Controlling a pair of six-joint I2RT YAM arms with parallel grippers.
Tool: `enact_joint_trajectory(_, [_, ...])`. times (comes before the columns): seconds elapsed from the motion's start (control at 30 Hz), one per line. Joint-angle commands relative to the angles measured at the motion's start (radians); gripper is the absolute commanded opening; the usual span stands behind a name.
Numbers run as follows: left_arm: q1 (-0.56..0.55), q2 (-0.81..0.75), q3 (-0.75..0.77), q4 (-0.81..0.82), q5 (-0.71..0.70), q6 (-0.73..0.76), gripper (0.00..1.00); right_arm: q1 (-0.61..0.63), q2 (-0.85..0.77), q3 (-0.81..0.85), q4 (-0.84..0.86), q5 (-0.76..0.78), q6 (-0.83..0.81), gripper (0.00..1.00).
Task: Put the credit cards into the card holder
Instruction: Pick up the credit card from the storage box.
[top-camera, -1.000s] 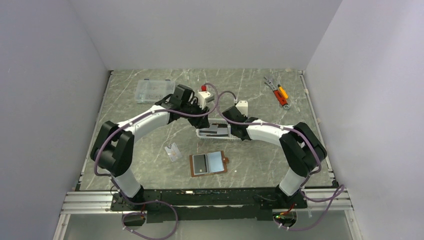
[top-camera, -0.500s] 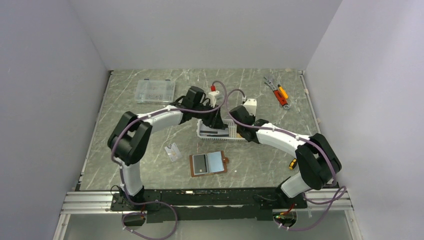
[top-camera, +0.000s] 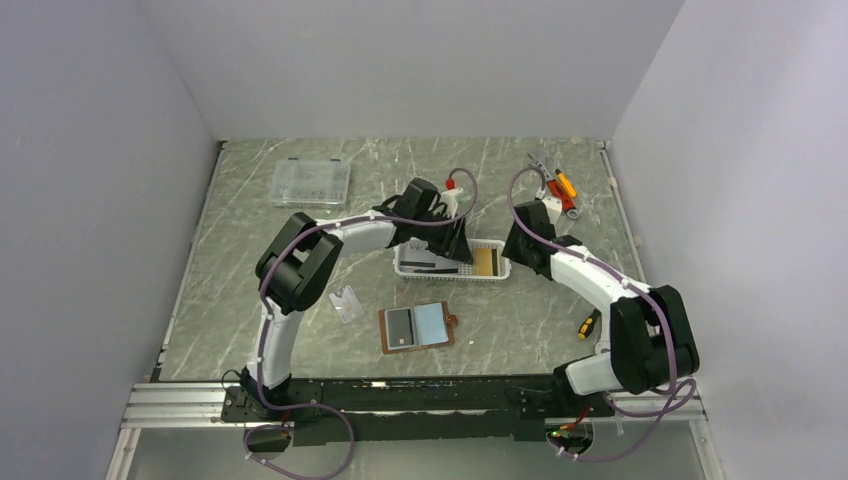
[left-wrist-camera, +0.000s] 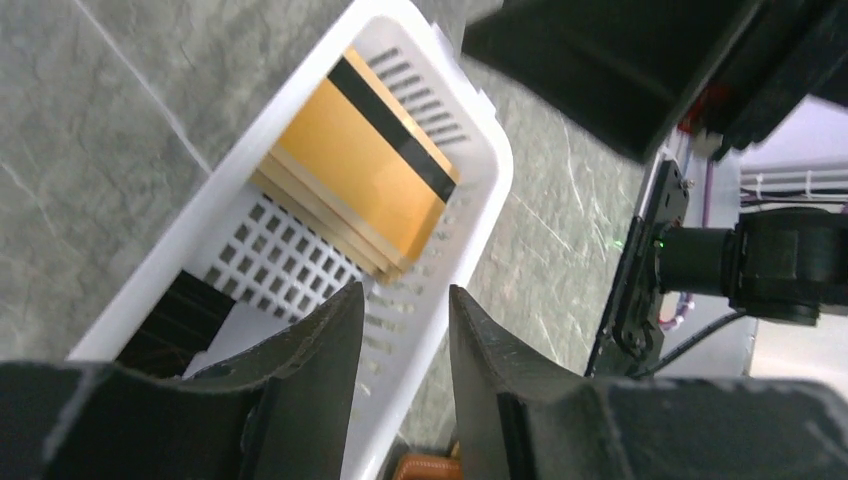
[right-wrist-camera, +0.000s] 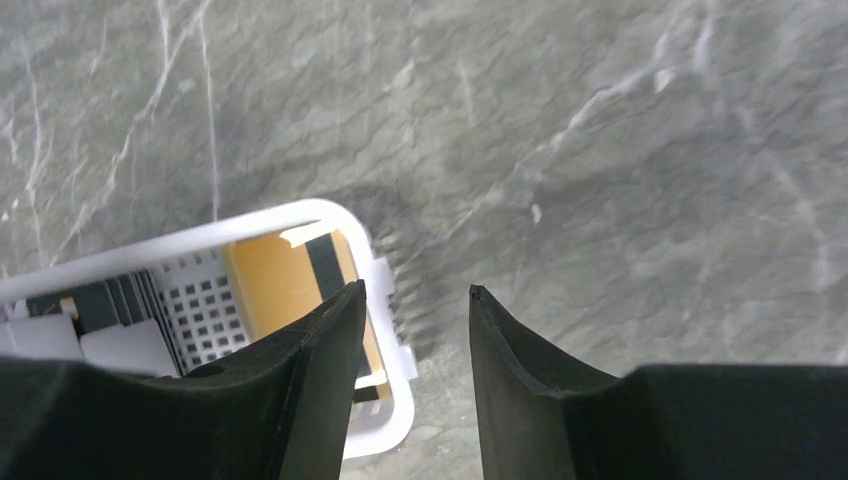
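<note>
The credit cards lie in a white slotted basket (top-camera: 402, 268): an orange-gold card (top-camera: 486, 261) at its right end and silver-grey cards with black stripes (top-camera: 430, 264) at its left. The card holder (top-camera: 417, 326) lies open nearer to me, brown with a pale blue inside and one dark card in its left pocket. My left gripper (top-camera: 458, 242) is open and empty over the basket's middle; its view (left-wrist-camera: 405, 300) shows the orange-gold card (left-wrist-camera: 365, 165) and the basket's near wall (left-wrist-camera: 440, 300) under the fingers. My right gripper (top-camera: 514, 258) is open and empty at the basket's right end (right-wrist-camera: 390, 290), beside the orange-gold card (right-wrist-camera: 275, 275).
A small clear plastic piece (top-camera: 346, 303) lies left of the wallet. A clear compartment box (top-camera: 311, 182) stands at the back left. Orange and red hand tools (top-camera: 557, 187) lie at the back right. A small yellow-handled screwdriver (top-camera: 587, 324) lies by the right arm.
Both arms have swung to the right. The left gripper has come over the basket. The right gripper has drawn back to the basket's right end, uncovering the orange-gold card.
</note>
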Motion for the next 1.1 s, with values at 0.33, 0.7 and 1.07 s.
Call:
enact_joint_trajectory(0.33, [-0.073,0.126,0.233,-0.284,-0.212,0.170,0.54,-0.025,-0.024,-0.210,0.215,-0.284,0.083,0.33])
enact_joint_trajectory(0.7, [-0.087,0.148,0.237,-0.331,-0.242,0.194,0.60,0.019,-0.153,-0.373,0.328,-0.354,0.202,0.04])
enact_joint_trajectory(1.07, [-0.117,0.213,0.282,-0.356,-0.241,0.188,0.59,0.106,-0.132,-0.412,0.390,-0.361,0.265,0.00])
